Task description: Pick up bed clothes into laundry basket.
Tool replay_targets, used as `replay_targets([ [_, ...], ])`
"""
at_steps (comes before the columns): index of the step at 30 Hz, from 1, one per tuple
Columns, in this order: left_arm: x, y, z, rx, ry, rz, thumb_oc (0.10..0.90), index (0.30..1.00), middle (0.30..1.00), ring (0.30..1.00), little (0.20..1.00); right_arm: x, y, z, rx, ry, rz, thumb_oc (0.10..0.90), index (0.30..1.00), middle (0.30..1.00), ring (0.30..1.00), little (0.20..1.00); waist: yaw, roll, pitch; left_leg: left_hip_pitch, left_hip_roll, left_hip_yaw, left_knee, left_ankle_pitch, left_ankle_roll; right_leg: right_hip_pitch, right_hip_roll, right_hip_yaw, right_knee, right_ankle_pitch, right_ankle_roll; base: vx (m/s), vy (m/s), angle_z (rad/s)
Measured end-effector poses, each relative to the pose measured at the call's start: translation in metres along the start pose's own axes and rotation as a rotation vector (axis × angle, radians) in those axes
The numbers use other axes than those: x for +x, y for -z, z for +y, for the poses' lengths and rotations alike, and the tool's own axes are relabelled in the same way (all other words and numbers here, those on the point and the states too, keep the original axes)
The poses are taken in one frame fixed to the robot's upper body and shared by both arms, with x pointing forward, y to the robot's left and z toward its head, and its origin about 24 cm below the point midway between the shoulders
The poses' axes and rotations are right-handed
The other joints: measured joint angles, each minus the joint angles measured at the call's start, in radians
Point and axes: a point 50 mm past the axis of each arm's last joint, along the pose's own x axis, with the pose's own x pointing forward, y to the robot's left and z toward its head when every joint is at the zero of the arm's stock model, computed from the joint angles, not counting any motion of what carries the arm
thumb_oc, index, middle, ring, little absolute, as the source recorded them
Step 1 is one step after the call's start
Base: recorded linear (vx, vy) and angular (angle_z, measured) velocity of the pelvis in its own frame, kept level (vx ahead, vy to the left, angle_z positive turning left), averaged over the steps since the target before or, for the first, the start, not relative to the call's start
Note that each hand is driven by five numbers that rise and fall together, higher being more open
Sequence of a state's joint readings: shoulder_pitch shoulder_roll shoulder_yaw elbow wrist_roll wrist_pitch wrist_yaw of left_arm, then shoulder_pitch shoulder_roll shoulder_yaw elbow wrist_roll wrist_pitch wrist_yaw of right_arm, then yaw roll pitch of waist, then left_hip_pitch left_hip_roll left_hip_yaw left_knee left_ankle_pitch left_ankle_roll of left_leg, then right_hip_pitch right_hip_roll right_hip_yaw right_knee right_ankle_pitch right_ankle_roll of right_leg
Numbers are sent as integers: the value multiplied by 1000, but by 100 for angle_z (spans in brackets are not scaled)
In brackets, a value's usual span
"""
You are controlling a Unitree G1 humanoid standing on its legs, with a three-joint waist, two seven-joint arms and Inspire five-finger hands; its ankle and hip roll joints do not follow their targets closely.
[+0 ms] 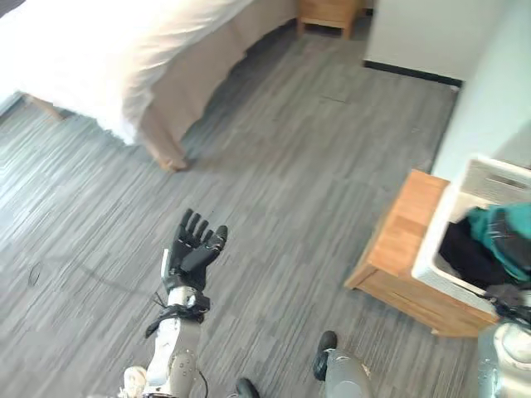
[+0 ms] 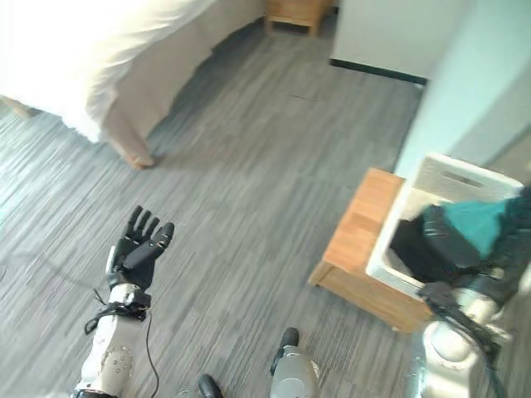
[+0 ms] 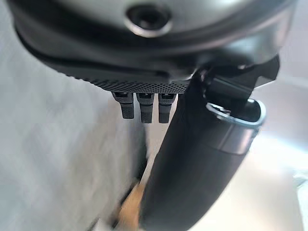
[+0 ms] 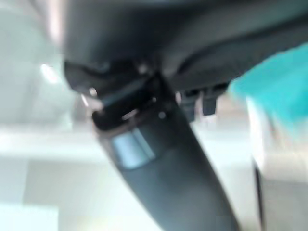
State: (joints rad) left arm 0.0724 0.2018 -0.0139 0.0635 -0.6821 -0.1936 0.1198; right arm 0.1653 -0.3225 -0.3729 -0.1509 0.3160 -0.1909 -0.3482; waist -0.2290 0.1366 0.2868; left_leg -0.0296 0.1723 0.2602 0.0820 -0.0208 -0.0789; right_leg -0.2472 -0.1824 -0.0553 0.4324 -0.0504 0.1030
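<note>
Left hand (image 1: 192,245): dark, fingers spread, empty, well apart from white plastic laundry basket (image 2: 465,178). Teal and black clothes (image 2: 452,232) inside could spill if you knock it. Right hand's state: cannot tell.

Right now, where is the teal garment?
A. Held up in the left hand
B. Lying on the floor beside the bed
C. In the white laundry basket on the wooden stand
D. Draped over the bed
C. The teal garment lies on dark clothes in the white laundry basket, which sits on the low wooden stand; the left hand is open and holds nothing over the floor.
</note>
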Motion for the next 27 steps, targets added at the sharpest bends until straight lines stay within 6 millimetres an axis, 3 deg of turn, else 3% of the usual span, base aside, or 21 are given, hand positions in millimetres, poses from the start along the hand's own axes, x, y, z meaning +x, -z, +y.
replay_targets([
  [1, -1, -5, 11, 39, -25, -11, 800, 900, 900, 900, 900, -2, 7, 6, 26, -29, 32, 800, 900, 900, 900, 900, 6, -8, -7, -19, -14, -20, -4, 20, 28, 22, 41, 129, -39, -36, 51, 1, 251, 173],
  [2, -1, -16, 28, 110, -56, -26, 800, 900, 900, 900, 900, -5, 16, 15, 69, -54, 73, 800, 900, 900, 900, 900, 49, -46, -15, -26, -45, -49, -23, 46, 21, 54, 76, 256, -111, -40, 61, -74, 159, 94],
  [3, -7, -20, 43, 158, -100, -25, 800, 900, 900, 900, 900, -5, 27, 22, 116, -54, 118, 800, 900, 900, 900, 900, 98, -78, -14, -36, -81, -70, -31, 49, 18, 82, 62, 267, -128, -74, 42, -174, 94, 195],
  [4, -9, -16, 44, 155, -118, -20, 800, 900, 900, 900, 900, -11, 54, 14, 115, -21, 237, 800, 900, 900, 900, 900, 92, -58, -14, -44, -88, -221, -70, 97, 56, 79, 97, 349, -46, -99, 30, -167, 68, 207],
  [6, -15, -14, 49, 154, -134, -13, 800, 900, 900, 900, 900, -22, 69, 18, 115, -55, 329, 800, 900, 900, 900, 900, 125, -53, -18, -51, -64, -248, -134, 139, 52, 67, 176, 450, -87, -145, 39, -60, -12, 179],
  [7, -18, -14, 54, 173, -144, -1, 800, 900, 900, 900, 900, -29, 73, 23, 135, -98, 357, 800, 900, 900, 900, 900, 125, -76, -17, -51, -62, -243, -168, 140, 49, 65, 208, 471, -123, -91, 1, -109, -113, 138],
  [8, -21, -8, 54, 169, -148, 29, 800, 900, 900, 900, 900, -32, 75, 25, 151, -105, 370, 800, 900, 900, 900, 900, 133, -66, -15, -61, -56, -264, -169, 135, 31, 81, 210, 442, -140, -83, -8, -115, -118, 107],
  [10, -33, 10, 56, 130, -183, 87, 800, 900, 900, 900, 900, -28, 71, 39, 180, -167, 353, 800, 900, 900, 900, 900, 155, -71, -10, -81, -55, -271, -127, 124, 33, 90, 199, 424, -173, -74, -13, -62, -88, 27],
  [12, -37, 21, 48, 89, -178, 111, 800, 900, 900, 900, 900, -19, 63, 44, 197, -177, 314, 800, 900, 900, 900, 900, 158, -61, -16, -85, -52, -266, -142, 114, 11, 107, 197, 418, -216, -54, 3, 17, -65, 0],
  [15, -32, 21, 40, 78, -139, 103, 800, 900, 900, 900, 900, -19, 65, 38, 194, -149, 320, 800, 900, 900, 900, 900, 149, -82, -20, -80, -60, -265, -170, 116, 10, 125, 179, 420, -274, -31, 12, 61, -52, 9],
  [21, -33, 20, 41, 159, -162, 90, 800, 900, 900, 900, 900, -35, 76, 26, 168, -132, 387, 800, 900, 900, 900, 900, 152, -76, -36, -13, -64, -254, -175, 119, 11, 214, 164, 430, -342, -11, 16, 39, -43, -11],
  [23, -36, 23, 40, 175, -168, 97, 800, 900, 900, 900, 900, -39, 79, 23, 158, -125, 405, 800, 900, 900, 900, 900, 139, -75, -38, 13, -62, -258, -174, 149, 10, 256, 161, 430, -378, -6, 12, 33, -39, -5],
  [27, -35, 25, 36, 187, -153, 101, 800, 900, 900, 900, 900, -40, 79, 25, 158, -131, 411, 800, 900, 900, 900, 900, 128, -91, -58, 25, -69, -258, -171, 158, 5, 288, 145, 429, -418, 13, 12, 0, 0, 0],
])
